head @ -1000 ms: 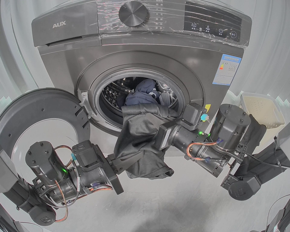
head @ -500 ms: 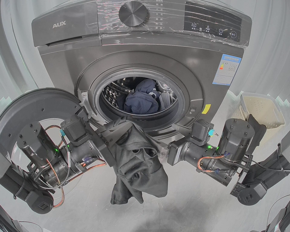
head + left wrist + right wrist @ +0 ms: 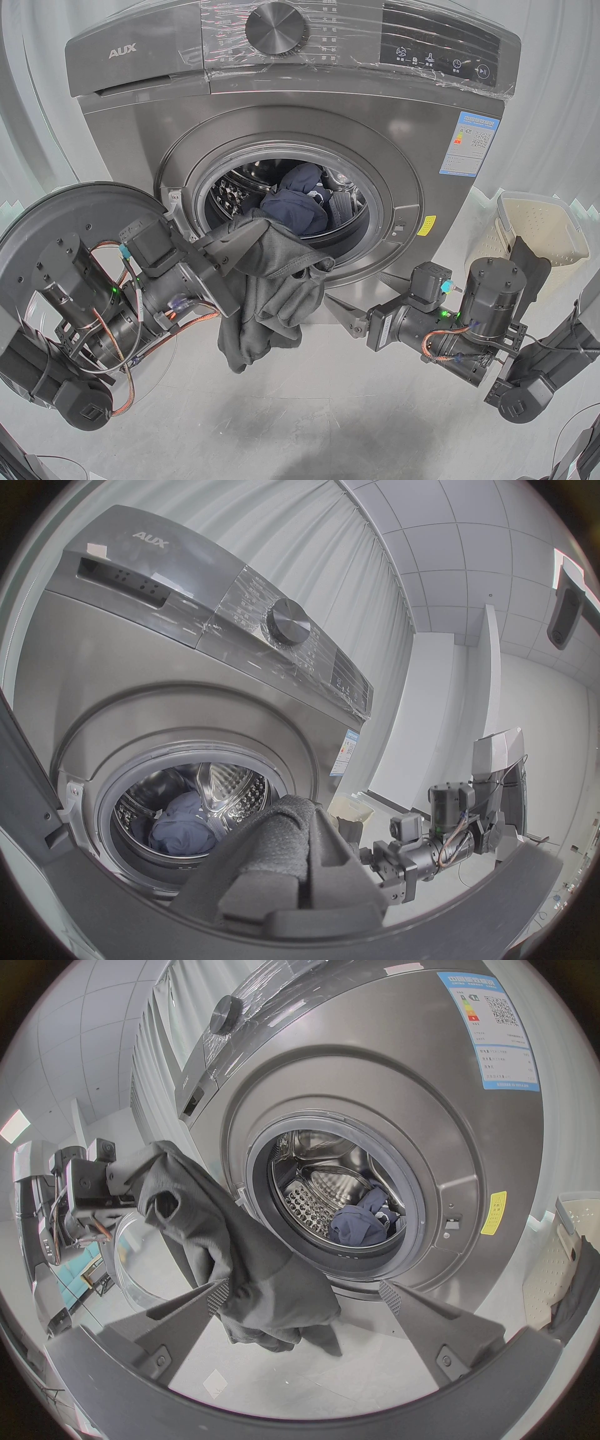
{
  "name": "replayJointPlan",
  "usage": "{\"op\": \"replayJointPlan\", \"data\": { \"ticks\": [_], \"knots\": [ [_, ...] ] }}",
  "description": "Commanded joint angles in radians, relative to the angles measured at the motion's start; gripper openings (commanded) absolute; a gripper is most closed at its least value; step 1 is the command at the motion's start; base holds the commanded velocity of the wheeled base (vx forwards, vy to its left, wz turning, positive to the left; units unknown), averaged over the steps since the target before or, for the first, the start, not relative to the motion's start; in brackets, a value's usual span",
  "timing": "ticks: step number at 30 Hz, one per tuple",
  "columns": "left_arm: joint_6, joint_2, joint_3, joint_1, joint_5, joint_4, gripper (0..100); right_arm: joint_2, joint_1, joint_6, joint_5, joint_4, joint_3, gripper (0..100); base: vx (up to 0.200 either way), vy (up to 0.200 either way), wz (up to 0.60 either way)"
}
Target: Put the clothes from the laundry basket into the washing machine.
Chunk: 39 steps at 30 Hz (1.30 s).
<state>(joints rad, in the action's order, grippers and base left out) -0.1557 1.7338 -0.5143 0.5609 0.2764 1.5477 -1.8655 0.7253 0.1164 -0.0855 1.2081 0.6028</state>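
Observation:
A dark grey garment (image 3: 269, 281) hangs from my left gripper (image 3: 234, 240), which is shut on its top edge just at the lower left rim of the washing machine's opening (image 3: 287, 156). The cloth drapes down in front of the machine toward the floor. The same garment (image 3: 244, 1260) and left gripper (image 3: 125, 1175) show in the right wrist view. Navy clothes (image 3: 294, 206) lie inside the drum. My right gripper (image 3: 340, 312) stands open and holds nothing, below and right of the opening. The cream laundry basket (image 3: 550, 228) sits at the far right with a dark cloth (image 3: 530, 265) over its rim.
The round washer door (image 3: 75, 219) is swung open to the left, behind my left arm. Grey floor (image 3: 325, 412) lies free in front of the machine. White curtains hang on both sides of the machine.
The right gripper has let go of the grey garment and drawn back down and to the right. The left gripper has risen with the garment toward the opening.

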Motion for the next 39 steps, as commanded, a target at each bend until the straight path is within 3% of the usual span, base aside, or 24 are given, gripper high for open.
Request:
{"op": "replayJointPlan", "data": {
  "ticks": [1,9,18,39],
  "knots": [
    [-0.002,0.001,-0.015,0.001,-0.003,0.0,0,-0.034,0.003,-0.001,0.0,0.004,0.0,100,0.0,0.0,0.0],
    [-0.015,0.012,-0.036,-0.001,-0.008,0.0,0,-0.083,0.02,-0.001,0.004,0.007,0.025,100,0.0,0.0,0.0],
    [-0.015,0.046,-0.075,-0.001,-0.059,0.0,0,-0.095,0.078,-0.001,0.007,0.018,0.034,100,0.0,0.0,0.0],
    [-0.016,0.038,-0.075,0.002,-0.063,0.002,0,-0.264,0.046,-0.004,0.004,0.031,0.218,100,0.0,0.0,0.0]
  ]
}}
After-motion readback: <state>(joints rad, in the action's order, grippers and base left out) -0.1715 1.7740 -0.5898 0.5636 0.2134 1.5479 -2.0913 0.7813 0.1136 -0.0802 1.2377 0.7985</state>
